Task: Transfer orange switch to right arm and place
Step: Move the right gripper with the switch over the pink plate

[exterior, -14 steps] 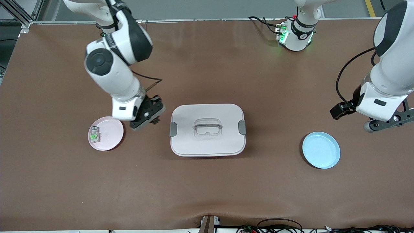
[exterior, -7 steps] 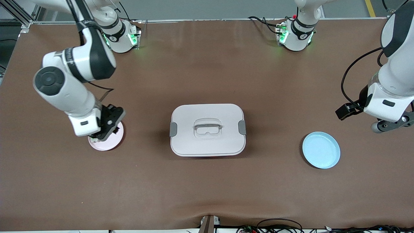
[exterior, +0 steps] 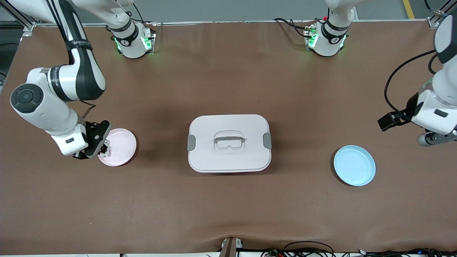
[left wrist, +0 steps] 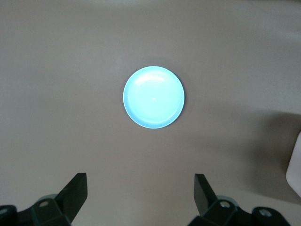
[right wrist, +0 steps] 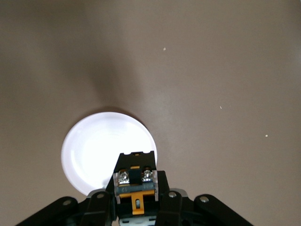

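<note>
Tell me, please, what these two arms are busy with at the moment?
The right gripper is shut on the orange switch and holds it over the edge of the pink plate at the right arm's end of the table. The left gripper draws away from the table's middle with fingers open, above the table near the empty blue plate. A closed white box sits on the table between the two plates.

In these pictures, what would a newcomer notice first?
First, the big white lidded box at the table's middle, between a pink plate and a blue plate. Next, the right hand over the pink plate's edge, shut on the orange switch. The left hand moves away, open, near the blue plate.
</note>
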`<state>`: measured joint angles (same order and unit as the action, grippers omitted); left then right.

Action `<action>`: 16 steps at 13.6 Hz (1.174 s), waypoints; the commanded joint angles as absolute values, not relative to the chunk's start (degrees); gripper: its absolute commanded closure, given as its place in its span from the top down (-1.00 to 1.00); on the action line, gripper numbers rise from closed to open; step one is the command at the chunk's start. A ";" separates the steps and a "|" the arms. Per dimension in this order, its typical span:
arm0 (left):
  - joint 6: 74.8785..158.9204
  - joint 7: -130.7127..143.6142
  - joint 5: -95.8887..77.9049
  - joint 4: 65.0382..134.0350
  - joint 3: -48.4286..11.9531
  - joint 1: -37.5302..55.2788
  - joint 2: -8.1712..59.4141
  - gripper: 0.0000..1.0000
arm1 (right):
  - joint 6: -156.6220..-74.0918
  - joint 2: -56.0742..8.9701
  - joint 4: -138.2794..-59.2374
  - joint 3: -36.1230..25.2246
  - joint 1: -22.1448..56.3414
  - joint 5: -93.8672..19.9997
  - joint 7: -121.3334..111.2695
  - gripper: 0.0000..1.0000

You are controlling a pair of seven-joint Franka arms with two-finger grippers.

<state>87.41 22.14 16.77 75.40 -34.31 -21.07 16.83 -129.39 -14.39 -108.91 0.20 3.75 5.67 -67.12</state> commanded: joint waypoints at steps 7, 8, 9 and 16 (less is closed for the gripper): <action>86.75 12.30 11.60 76.29 -34.63 -26.98 14.77 1.00 | -136.31 -21.26 -114.61 1.84 0.00 5.89 -68.99 -1.00; 86.75 12.30 11.51 76.29 -34.45 -26.72 14.59 1.00 | -137.62 -22.23 -114.61 1.93 0.17 4.93 -68.99 -1.00; 86.75 12.30 11.43 76.46 -34.02 -25.76 13.81 1.00 | -139.12 -22.85 -114.78 1.93 0.35 3.96 -69.17 -1.00; 86.66 9.67 2.28 86.11 -6.45 -3.90 4.50 1.00 | -140.80 -26.80 -114.79 2.02 0.79 3.78 -73.90 -1.00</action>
